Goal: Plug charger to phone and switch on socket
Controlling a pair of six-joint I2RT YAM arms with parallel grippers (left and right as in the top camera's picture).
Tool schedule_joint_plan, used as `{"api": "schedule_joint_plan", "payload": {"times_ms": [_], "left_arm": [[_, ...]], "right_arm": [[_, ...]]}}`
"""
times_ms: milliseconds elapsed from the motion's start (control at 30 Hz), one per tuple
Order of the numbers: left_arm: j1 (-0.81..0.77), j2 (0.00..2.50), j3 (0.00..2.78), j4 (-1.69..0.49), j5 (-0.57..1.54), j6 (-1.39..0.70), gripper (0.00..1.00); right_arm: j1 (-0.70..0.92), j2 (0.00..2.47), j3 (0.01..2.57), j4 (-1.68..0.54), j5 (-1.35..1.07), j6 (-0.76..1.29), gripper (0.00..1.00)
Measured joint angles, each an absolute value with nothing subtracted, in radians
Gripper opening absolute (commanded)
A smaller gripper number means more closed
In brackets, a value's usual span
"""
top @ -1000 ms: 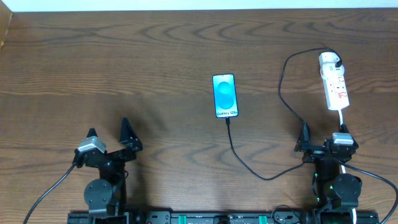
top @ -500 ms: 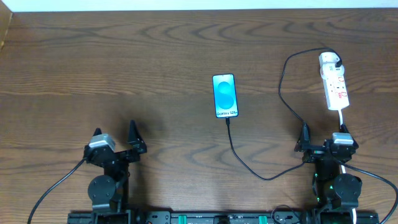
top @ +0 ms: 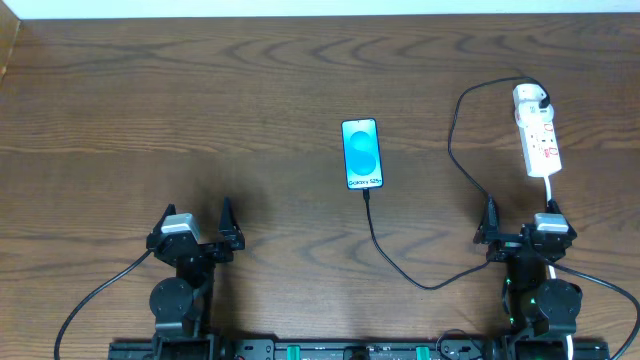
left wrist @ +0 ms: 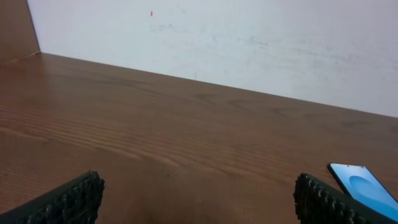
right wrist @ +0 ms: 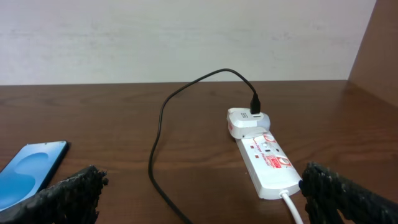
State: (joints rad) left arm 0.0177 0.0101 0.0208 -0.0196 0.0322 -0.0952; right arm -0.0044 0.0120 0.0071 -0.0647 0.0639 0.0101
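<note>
The phone [top: 362,154] lies flat mid-table with its cyan screen up, and it also shows as phone [left wrist: 364,189] and phone [right wrist: 31,174]. The black charger [top: 452,140] cable runs from the phone's bottom edge, loops near the front and rises to the far end of the white socket [top: 537,130]. There the charger [right wrist: 161,130] enters a white adapter seated on the socket [right wrist: 264,158]. My left gripper [top: 192,222] is open at the front left, empty in its wrist view as left gripper [left wrist: 196,202]. My right gripper [top: 521,218] is open just in front of the socket, right gripper [right wrist: 205,196].
The socket's white cord [top: 552,192] trails toward the right arm's base. A pale wall [left wrist: 249,37] borders the table's far edge. Bare wooden tabletop [top: 200,110] spreads left of the phone.
My left arm has shifted slightly to the right. The right arm, phone, cable and socket have not moved.
</note>
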Motion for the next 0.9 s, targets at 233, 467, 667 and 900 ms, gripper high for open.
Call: {"api": "schedule_joint_plan", "payload": {"times_ms": [233, 467, 667, 900], "left_arm": [[0.017, 0.01, 0.022, -0.033, 0.055, -0.048, 0.98], [0.017, 0.01, 0.022, -0.033, 0.069, -0.014, 0.98], [0.017, 0.01, 0.022, -0.032, 0.07, 0.001, 0.98], [0.017, 0.01, 0.022, -0.032, 0.07, 0.001, 0.98]], "right_arm": [[-0.004, 0.012, 0.007, -0.065, 0.064, 0.01, 0.99], [-0.004, 0.012, 0.007, -0.065, 0.064, 0.01, 0.99], [-0.004, 0.012, 0.007, -0.065, 0.064, 0.01, 0.99], [-0.004, 0.012, 0.007, -0.065, 0.064, 0.01, 0.99]]}}
